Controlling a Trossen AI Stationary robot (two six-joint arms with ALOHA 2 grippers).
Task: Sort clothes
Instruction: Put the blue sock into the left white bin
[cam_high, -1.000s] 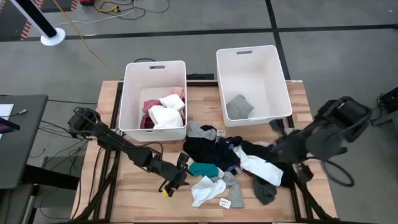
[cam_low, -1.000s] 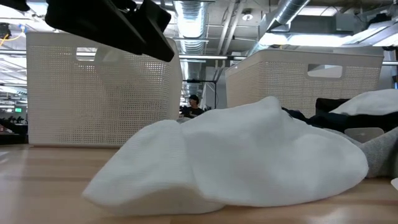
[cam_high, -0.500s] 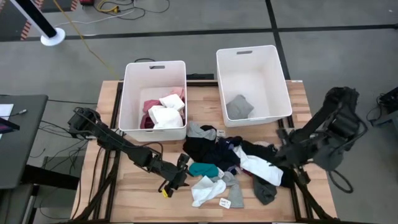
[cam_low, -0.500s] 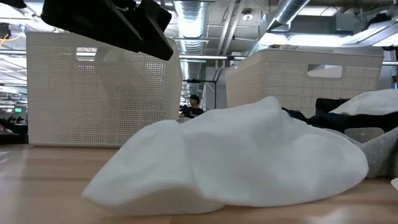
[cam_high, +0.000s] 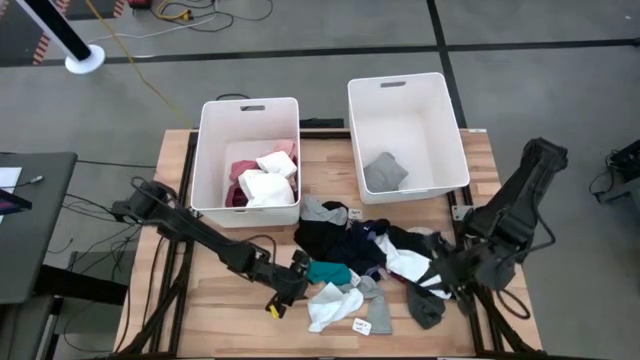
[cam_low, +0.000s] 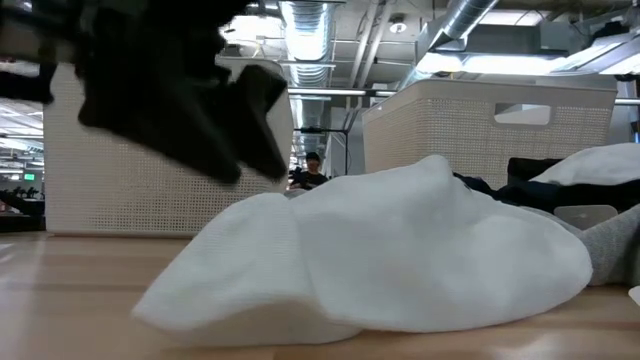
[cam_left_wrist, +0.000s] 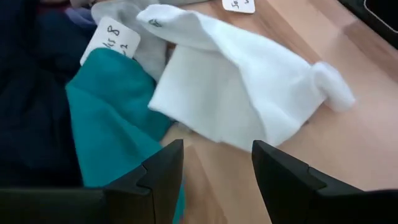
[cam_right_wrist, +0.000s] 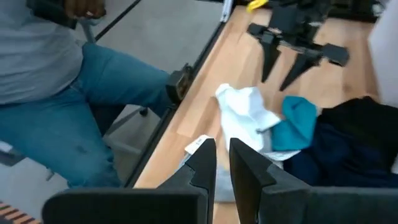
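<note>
The clothes (cam_high: 370, 255) lie in a loose pile on the wooden table, black, navy, white, grey and teal. At the pile's near left, a white garment (cam_high: 330, 305) and a teal one (cam_high: 328, 270) rest flat on the wood. My left gripper (cam_high: 295, 283) hangs open low over the table just left of them. Its fingers (cam_left_wrist: 168, 168) stand before the white garment (cam_left_wrist: 242, 93) and the teal one (cam_left_wrist: 112, 118) without touching either. My right gripper (cam_high: 438, 282) hovers over the pile's right end. Its fingers (cam_right_wrist: 205, 165) leave a narrow gap, with nothing between.
Two white bins stand at the back. The left bin (cam_high: 215, 160) holds pink and white clothes, the right bin (cam_high: 455, 135) a grey garment (cam_high: 384, 172). Paper tags (cam_high: 362, 325) lie near the front edge. A person in jeans (cam_right_wrist: 74, 112) sits close beyond the table's edge.
My right arm has swung down from high over the table's right side to the pile's right end, turning as it came. My left gripper has sunk a little toward the table beside the white garment. The clothes have not moved.
</note>
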